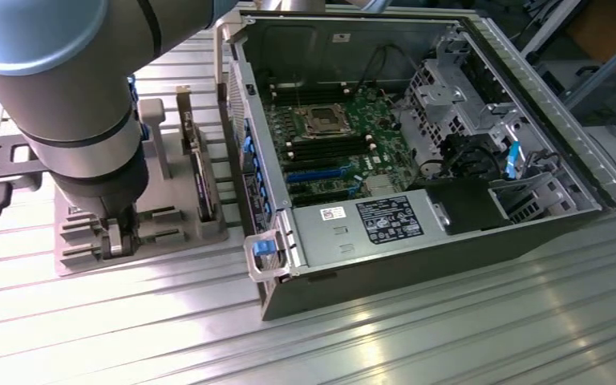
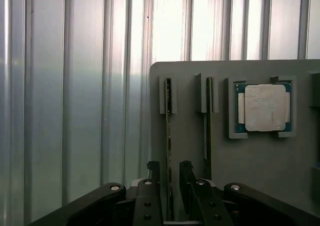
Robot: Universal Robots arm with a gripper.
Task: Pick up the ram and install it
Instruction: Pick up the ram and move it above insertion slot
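1. Nearest lies the ribbed metal table (image 1: 415,337), with bare aluminium slats across the foreground.
2. On it, at the exterior view's left, sits a grey holder tray (image 1: 180,241). The robot arm (image 1: 62,104) comes down over the tray's near end, where the gripper (image 1: 115,241) is lowered among the slots.
3. In the wrist view the gripper (image 2: 170,166) stands wide, its dark fingers (image 2: 186,178) one on each side of the ram (image 2: 169,131). The ram stands on edge in its slot in the tray. A gap shows between it and each finger, so nothing is held.
4. Just beside it, a second stick (image 2: 207,131) of the same kind stands on edge in a parallel slot.
5. Beyond that stick, a square silver CPU chip (image 2: 263,107) lies flat in its own pocket.
6. Farther along the tray in the exterior view, a dark expansion card (image 1: 203,180) stands upright.
7. At the exterior view's right an open computer case (image 1: 394,273) lies on its side, just beside the tray. Its power supply (image 1: 372,220) is at the near end, and the green motherboard (image 1: 340,148) with its CPU socket (image 1: 319,120) lies farther in.
8. A metal drive cage (image 1: 447,88) stands at the far right corner.
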